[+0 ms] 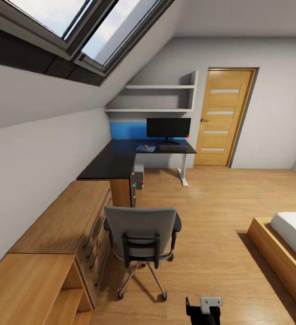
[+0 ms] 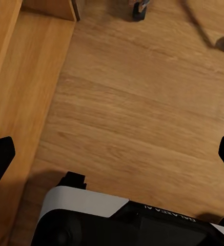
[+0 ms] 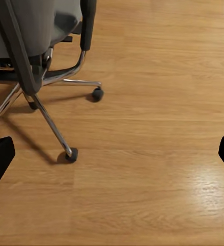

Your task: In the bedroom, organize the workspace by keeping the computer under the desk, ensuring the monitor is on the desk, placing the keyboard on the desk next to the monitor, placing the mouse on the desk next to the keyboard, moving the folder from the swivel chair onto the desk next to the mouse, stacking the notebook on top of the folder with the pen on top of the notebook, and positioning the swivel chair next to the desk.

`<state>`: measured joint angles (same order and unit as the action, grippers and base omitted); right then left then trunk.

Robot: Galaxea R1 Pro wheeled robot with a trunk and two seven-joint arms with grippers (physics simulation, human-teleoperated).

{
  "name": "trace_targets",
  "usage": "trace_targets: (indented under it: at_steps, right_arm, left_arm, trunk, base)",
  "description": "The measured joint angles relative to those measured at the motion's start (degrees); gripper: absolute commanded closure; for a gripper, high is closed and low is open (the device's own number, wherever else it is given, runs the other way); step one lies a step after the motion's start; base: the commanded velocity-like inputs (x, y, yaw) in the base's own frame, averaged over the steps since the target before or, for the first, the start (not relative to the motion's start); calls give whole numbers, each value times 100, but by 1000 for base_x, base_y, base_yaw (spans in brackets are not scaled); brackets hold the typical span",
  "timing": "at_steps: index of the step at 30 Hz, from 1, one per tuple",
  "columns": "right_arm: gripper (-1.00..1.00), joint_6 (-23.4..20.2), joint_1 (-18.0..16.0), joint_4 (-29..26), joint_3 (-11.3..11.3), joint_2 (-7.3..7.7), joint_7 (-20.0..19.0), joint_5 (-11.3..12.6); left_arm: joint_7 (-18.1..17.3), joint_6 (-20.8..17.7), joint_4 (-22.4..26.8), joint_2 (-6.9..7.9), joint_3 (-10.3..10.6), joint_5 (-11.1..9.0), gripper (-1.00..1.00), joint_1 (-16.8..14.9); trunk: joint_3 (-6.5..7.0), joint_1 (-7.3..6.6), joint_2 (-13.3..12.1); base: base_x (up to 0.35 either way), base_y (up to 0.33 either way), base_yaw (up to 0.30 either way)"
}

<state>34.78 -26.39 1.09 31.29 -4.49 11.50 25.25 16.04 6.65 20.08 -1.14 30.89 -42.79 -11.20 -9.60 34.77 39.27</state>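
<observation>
Standing on the light-wood floor (image 1: 220, 212) at six o'clock in the head view, the swivel chair (image 1: 141, 237) shows its grey back, black armrests and chrome spokes, well apart from the black L-shaped surface (image 1: 121, 158) at twelve o'clock. There the monitor (image 1: 168, 128), keyboard (image 1: 173, 147) and blue folder (image 1: 145, 148) sit; the computer (image 1: 139, 176) stands beneath. Left tool (image 2: 112, 154) and right tool (image 3: 112, 154) are spread wide, empty.
</observation>
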Motion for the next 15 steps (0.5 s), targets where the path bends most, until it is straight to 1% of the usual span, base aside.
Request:
trace_targets:
  at_steps: [3, 13, 15]
  right_arm:
    - [-100, 5, 0, 0, -2, 1, 0, 0]
    - [-100, 7, -1, -5, -5, 4, -1, 9]
    - [-100, 5, -1, -4, -6, 7, -1, 9]
  left_arm:
    - [8, 1, 1, -1, 0, 0, -100, 0]
    - [27, 2, 31, -7, 0, 0, -100, 0]
    - [25, 2, 30, -15, 0, 7, -100, 0]
  trunk:
    - [-54, 66, 121]
    - [-234, 286, 522]
    - [-270, 330, 603]
  base:
    - [0, 0, -136]
    - [0, 1, -10]
    - [0, 61, -1]
